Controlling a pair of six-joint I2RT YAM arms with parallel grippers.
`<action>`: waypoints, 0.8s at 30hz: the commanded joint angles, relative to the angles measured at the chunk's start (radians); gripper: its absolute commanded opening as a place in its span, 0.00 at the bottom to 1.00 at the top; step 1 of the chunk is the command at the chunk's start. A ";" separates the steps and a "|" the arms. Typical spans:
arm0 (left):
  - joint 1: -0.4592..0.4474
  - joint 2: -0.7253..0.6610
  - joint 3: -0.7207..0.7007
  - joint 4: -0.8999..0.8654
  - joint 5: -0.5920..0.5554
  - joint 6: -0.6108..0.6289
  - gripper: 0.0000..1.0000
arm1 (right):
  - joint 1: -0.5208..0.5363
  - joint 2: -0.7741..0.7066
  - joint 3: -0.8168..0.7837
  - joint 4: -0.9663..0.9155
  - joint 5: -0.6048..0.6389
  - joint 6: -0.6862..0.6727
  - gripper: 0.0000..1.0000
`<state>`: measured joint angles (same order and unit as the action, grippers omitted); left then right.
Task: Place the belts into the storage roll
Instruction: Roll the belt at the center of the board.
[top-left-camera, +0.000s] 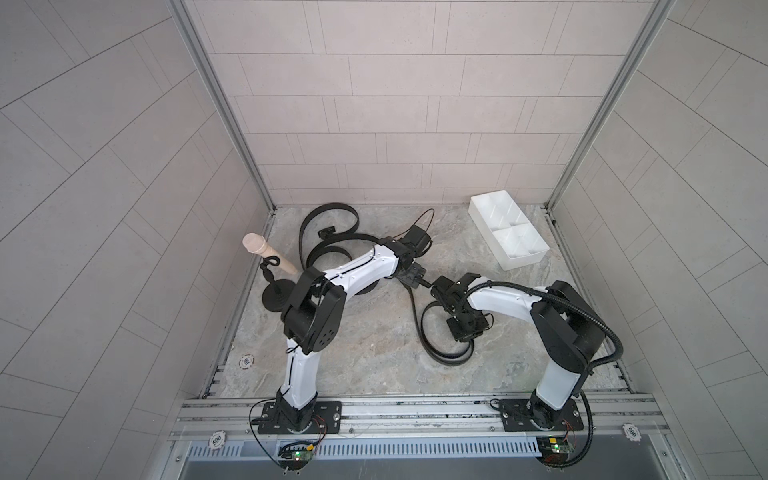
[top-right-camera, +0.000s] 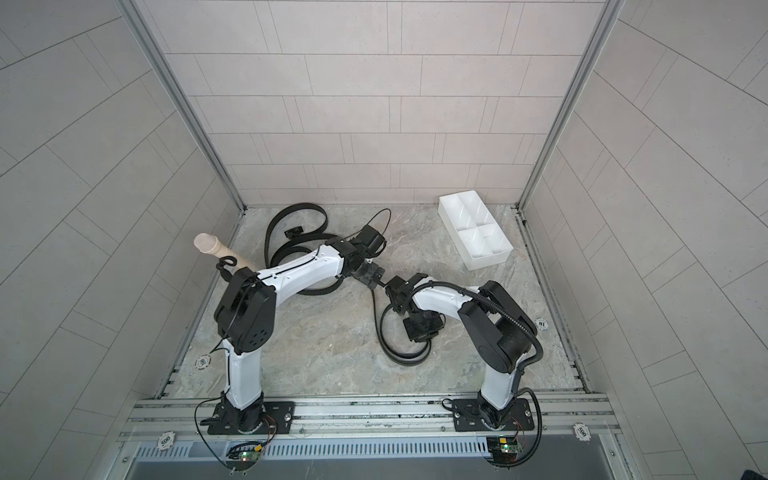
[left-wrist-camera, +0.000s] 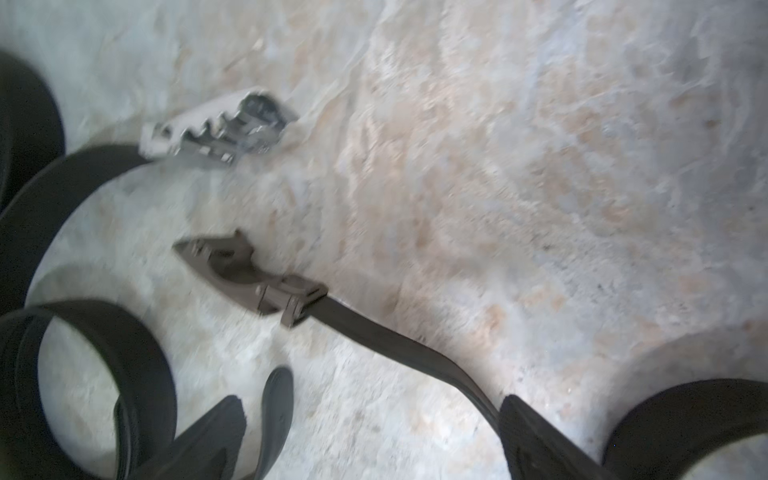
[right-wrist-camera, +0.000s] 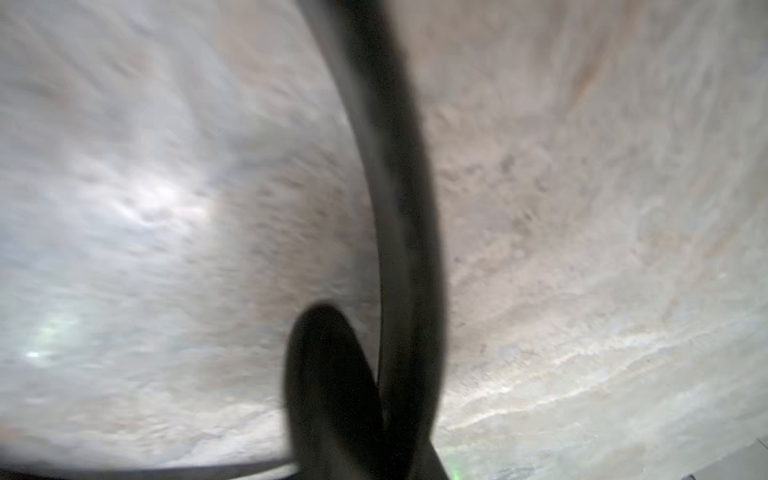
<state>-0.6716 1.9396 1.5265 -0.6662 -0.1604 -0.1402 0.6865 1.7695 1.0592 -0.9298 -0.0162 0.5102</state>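
The left gripper (top-left-camera: 413, 277) gapes wide, holding nothing. All three black strap belts with metal buckles (top-left-camera: 326, 232) lie outside the white rectangular plastic divided tray (top-left-camera: 524, 261), to its left. The right gripper (top-left-camera: 433, 286) meets the nearest belt's loop (top-left-camera: 422, 328); blur hides whether it grips.

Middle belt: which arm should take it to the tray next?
Probably right. The belt runs against a finger of the right gripper, and the tray sits on that arm's side; the left gripper stands open.
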 joint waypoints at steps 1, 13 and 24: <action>0.016 -0.122 -0.106 0.045 0.052 -0.133 1.00 | 0.024 0.015 -0.016 0.061 -0.023 -0.004 0.22; 0.044 -0.170 -0.336 0.212 0.155 -0.361 0.92 | 0.092 0.030 0.019 0.125 -0.048 -0.050 0.23; 0.026 0.105 -0.111 0.295 0.284 -0.383 0.82 | 0.160 0.044 0.041 0.179 -0.074 -0.023 0.24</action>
<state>-0.6312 1.9881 1.3281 -0.4149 0.0635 -0.5198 0.8238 1.7771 1.0885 -0.7887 -0.0685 0.4797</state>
